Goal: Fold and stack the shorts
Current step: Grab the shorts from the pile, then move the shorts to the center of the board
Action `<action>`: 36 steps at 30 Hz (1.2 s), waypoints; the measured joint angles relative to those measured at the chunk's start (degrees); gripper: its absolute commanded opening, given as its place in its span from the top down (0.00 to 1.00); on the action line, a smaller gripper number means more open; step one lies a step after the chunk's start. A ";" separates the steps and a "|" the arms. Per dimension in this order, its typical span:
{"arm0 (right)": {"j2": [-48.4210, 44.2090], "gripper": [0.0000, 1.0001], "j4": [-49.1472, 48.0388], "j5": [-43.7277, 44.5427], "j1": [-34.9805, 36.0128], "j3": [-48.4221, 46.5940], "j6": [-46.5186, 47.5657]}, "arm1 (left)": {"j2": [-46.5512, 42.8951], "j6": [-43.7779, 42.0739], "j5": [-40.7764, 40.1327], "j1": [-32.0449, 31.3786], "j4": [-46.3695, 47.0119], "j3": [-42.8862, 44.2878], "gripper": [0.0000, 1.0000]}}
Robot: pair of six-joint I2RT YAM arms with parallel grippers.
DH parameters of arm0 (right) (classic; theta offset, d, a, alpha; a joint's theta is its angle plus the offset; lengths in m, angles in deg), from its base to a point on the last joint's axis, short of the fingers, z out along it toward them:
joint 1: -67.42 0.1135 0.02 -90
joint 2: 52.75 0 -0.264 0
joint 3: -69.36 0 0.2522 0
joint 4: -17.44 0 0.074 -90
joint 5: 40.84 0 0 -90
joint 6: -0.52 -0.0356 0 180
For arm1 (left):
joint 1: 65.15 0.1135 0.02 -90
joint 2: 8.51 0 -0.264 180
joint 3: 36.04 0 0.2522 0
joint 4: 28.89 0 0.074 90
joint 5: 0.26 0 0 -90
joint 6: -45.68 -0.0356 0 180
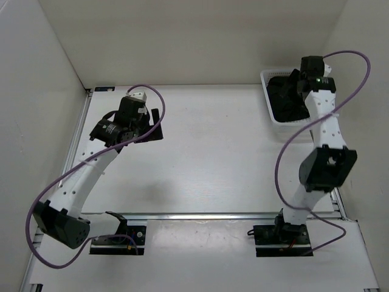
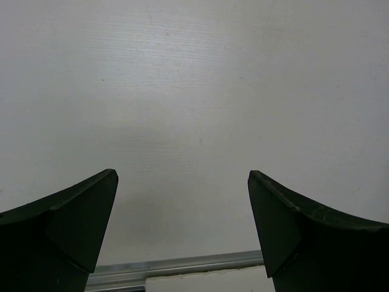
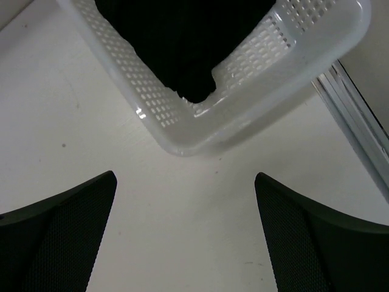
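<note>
The black shorts (image 1: 284,102) lie bunched inside a white mesh basket (image 1: 266,85) at the back right of the table. In the right wrist view the shorts (image 3: 182,36) fill the basket (image 3: 152,97) at the top of the frame. My right gripper (image 3: 185,182) is open and empty, above the bare table just beside the basket's corner. From above, the right gripper (image 1: 298,88) is over the basket area, largely hidden by its own wrist. My left gripper (image 1: 156,126) is open and empty at the back left, over bare table; the left wrist view (image 2: 182,179) shows nothing between its fingers.
White walls close in the table on the left, back and right. An aluminium rail (image 1: 213,215) runs across the near side and shows in the left wrist view (image 2: 176,264). Another rail (image 3: 355,115) runs past the basket on the right.
</note>
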 measured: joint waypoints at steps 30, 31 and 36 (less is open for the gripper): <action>11.96 1.00 -7.21 -22.53 -1.16 -33.94 0.28 | 11.87 -0.26 1.33 1.68 -7.72 10.62 0.00; 8.09 1.00 -8.37 -23.61 0.96 -34.01 0.37 | 11.69 0.50 0.63 2.14 -8.48 10.73 0.00; -6.29 1.00 -13.03 -31.32 13.92 -33.68 0.55 | 8.15 3.34 -1.70 7.52 -10.82 10.91 0.00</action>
